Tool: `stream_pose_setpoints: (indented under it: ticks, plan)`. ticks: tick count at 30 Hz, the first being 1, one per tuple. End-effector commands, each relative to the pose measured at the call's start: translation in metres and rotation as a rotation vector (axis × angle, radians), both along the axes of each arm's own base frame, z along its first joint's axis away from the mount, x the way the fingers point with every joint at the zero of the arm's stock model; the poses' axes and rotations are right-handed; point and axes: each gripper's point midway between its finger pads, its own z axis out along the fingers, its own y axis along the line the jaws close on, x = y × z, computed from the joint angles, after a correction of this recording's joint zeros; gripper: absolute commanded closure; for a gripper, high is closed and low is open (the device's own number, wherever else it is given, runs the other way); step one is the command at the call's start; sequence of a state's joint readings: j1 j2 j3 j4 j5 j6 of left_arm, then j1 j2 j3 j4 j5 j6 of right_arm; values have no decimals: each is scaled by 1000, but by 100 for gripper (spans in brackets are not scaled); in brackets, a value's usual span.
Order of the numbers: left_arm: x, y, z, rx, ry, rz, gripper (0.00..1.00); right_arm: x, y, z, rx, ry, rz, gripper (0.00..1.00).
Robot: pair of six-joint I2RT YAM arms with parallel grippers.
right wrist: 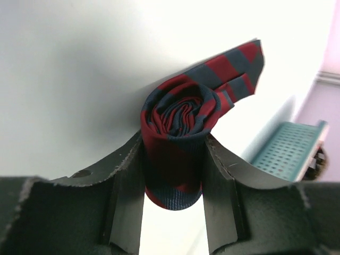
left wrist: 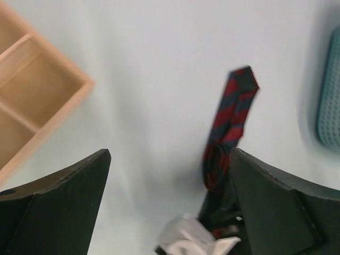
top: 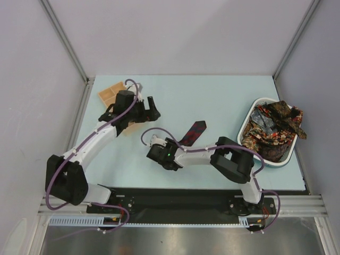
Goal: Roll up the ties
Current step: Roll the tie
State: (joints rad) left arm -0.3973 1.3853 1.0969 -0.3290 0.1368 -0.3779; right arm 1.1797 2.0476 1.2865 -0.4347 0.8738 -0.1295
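A dark navy tie with red diagonal stripes (right wrist: 178,114) is wound into a roll, and my right gripper (right wrist: 172,146) is shut on that roll. Its loose pointed tail (top: 193,131) lies flat on the table toward the far right. The left wrist view shows the same tie (left wrist: 231,114) beyond the right finger. My left gripper (top: 150,109) hangs open with nothing in it beside the wooden tray, well left of the tie; its fingers (left wrist: 64,202) stand wide apart. More ties (top: 276,127) are piled in a basket at the right.
A wooden compartment tray (top: 110,93) sits at the far left corner, close to my left gripper. A white and teal basket (top: 245,123) holds the tie pile at the right edge. Grey walls close in the table.
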Motion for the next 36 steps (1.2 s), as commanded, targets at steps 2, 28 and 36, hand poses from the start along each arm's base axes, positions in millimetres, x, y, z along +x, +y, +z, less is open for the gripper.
stream_pose_setpoints:
  ticks: [2,28,36]
  plan:
    - [13,12,10,-169,-25,108,0,-17,23,5,239,158,43,72]
    - [2,26,-42,-255,8,191,0,-15,14,34,1048,908,40,73]
    - [-19,-21,-33,-90,-113,-33,0,-11,4,27,1232,1099,11,73]
